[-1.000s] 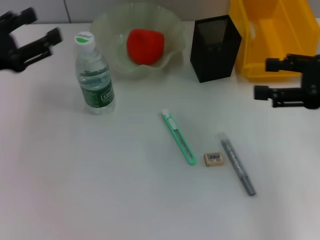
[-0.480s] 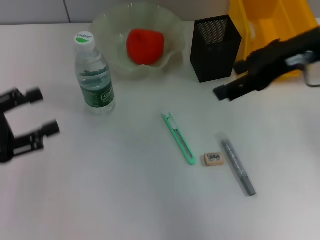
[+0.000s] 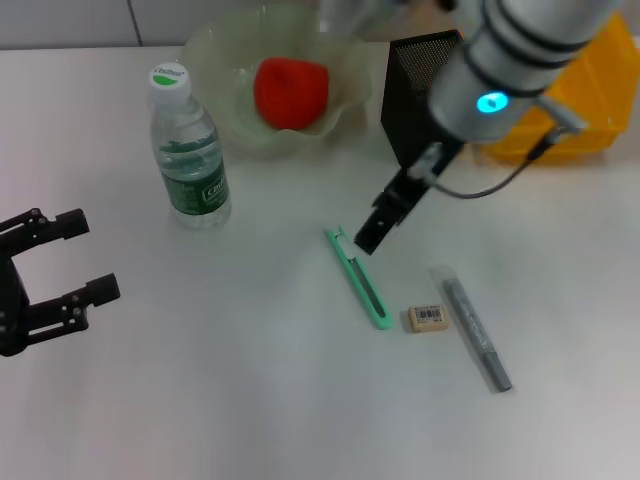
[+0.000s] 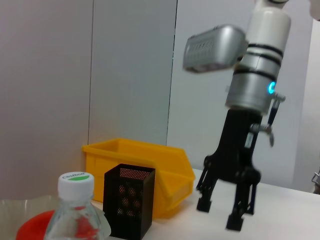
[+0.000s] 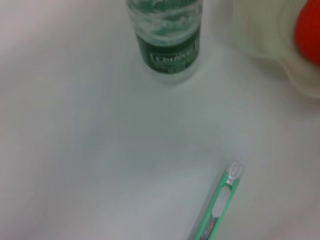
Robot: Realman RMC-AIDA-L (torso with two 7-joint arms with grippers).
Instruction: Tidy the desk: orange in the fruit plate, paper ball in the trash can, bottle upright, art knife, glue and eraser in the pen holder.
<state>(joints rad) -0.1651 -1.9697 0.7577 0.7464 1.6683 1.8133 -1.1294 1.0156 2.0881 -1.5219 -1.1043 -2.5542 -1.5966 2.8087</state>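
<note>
My right gripper (image 3: 372, 235) hangs open just above the white-tipped end of the mint-green art knife (image 3: 362, 285), which lies flat on the desk (image 3: 250, 390). The left wrist view shows that gripper (image 4: 220, 215) with its fingers apart and nothing between them. The tan eraser (image 3: 427, 318) and the grey glue (image 3: 475, 330) lie right of the knife. The bottle (image 3: 190, 150) stands upright. The orange (image 3: 290, 90) sits in the fruit plate (image 3: 215, 50). Behind my right arm are the pen holder (image 3: 410, 70) and the trash can (image 3: 585, 140). My left gripper (image 3: 60, 270) rests open at the left edge. The paper ball is out of view.
The right wrist view looks down on the art knife (image 5: 220, 205), the bottle (image 5: 167, 40) and the fruit plate (image 5: 265, 40). My right arm crosses over the pen holder and trash can. Bare desk lies between the bottle and the knife.
My right arm has swung from the right side, in front of the trash can, leftward and down to the art knife. My left gripper has dropped from the upper left to the lower left.
</note>
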